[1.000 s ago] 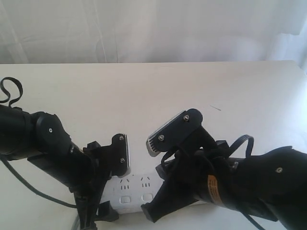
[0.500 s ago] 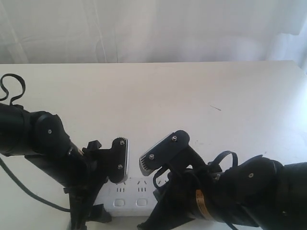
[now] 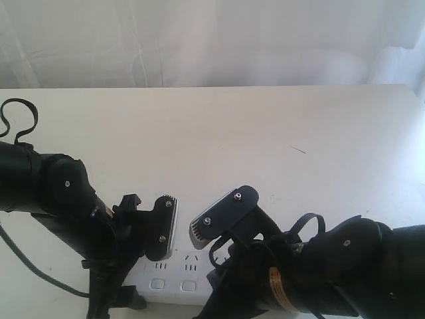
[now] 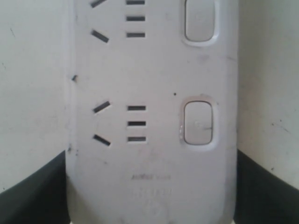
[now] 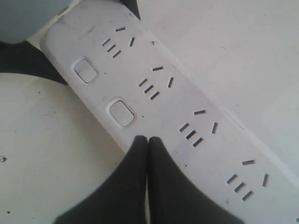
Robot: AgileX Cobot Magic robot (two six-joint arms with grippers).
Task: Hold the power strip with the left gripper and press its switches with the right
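Note:
The white power strip (image 3: 174, 278) lies on the table near the front edge, largely hidden under both arms. In the left wrist view its rounded end (image 4: 149, 154) fills the frame, and my left gripper (image 4: 149, 186) is shut on it, with a black finger (image 4: 32, 191) against each long side. Two switches (image 4: 198, 122) show there. My right gripper (image 5: 147, 140) is shut with nothing between its fingers. Its tip is above the strip's switch row just past the second switch (image 5: 122, 112), below the third socket group. From outside, the right gripper (image 3: 199, 230) has its ribbed tip tilted beside the left gripper (image 3: 163, 229).
The white table (image 3: 232, 133) stretches back to a white curtain (image 3: 212, 40). A small dark mark (image 3: 299, 150) sits on the table at the right. Black cable loops hang off both arms at the lower left (image 3: 16, 119) and lower right (image 3: 312, 222).
The right arm has dropped lower toward the front edge. The right gripper's tip came down and leftward toward the strip, and the strip now sits a little further left and nearer.

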